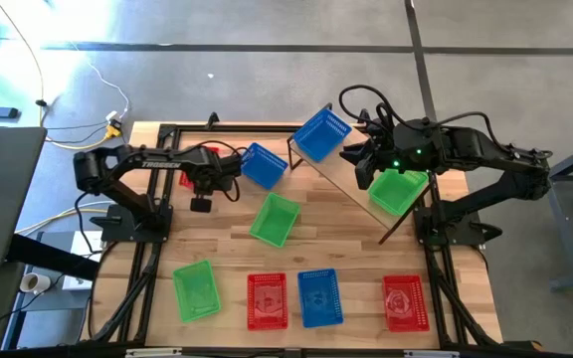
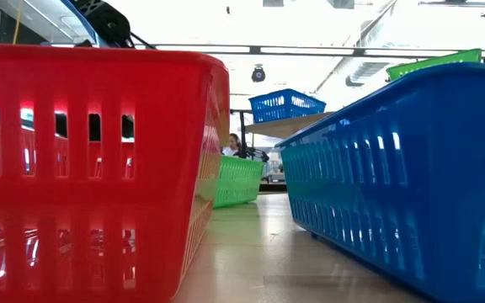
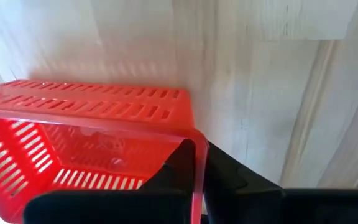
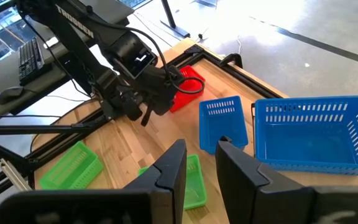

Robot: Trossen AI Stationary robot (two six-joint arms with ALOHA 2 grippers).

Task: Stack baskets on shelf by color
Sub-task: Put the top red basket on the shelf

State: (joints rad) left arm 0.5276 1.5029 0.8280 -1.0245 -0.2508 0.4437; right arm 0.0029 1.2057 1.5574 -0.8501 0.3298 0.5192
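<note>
- Wooden worktop carries scattered baskets; shelf holds a blue basket.
- Left pincer clamps the red basket rim, far left.
- Right pincer hovers over the shelf, fingers apart, empty.

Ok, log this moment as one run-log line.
left gripper: shut on red basket rim, table's far left | right gripper: jaws apart, empty, above shelf | shelf: blue basket, green basket

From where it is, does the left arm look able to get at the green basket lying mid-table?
Probably not yet: the left gripper is shut on the rim of a red basket at the table's far left. The green basket lies open beside it, with only a blue basket near.
</note>
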